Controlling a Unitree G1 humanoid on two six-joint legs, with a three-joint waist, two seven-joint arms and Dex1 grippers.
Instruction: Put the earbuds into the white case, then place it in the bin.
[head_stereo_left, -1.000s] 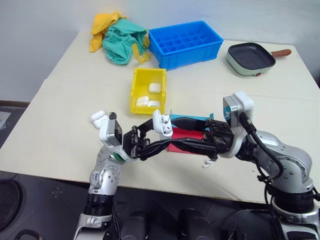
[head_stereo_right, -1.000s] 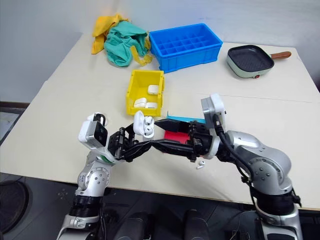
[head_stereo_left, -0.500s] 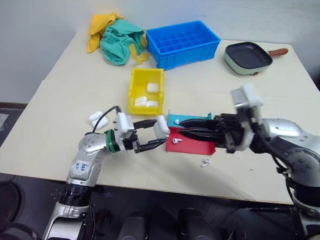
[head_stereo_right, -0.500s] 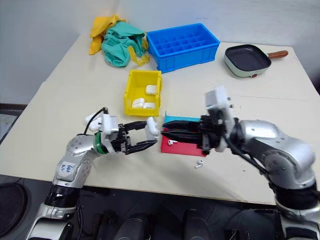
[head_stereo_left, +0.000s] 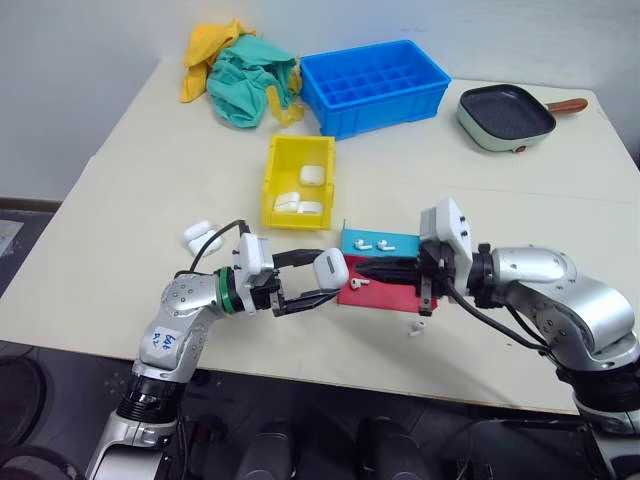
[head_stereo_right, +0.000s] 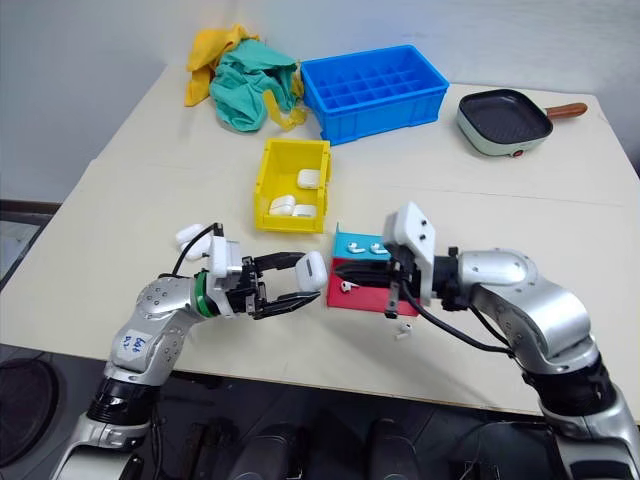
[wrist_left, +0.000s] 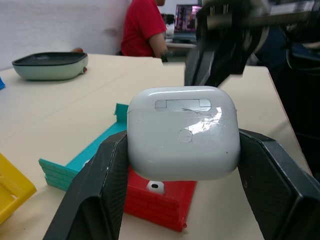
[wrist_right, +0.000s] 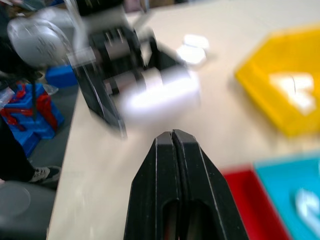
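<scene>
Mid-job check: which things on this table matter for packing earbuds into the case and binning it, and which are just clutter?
For the job:
- white case, held in left tool
- earbuds in the red-and-blue tray
- yellow bin
- right tool, shut

Lying about:
- blue crate
- grill pan
- crumpled cloths

Two grippers facing each other over the tray

The left gripper (head_stereo_left: 322, 283) is clamping a white case (head_stereo_left: 330, 270); the right gripper (head_stereo_left: 362, 270), fingers pressed together, is pointing at it just beside, above the red-and-blue tray (head_stereo_left: 398, 297).
</scene>
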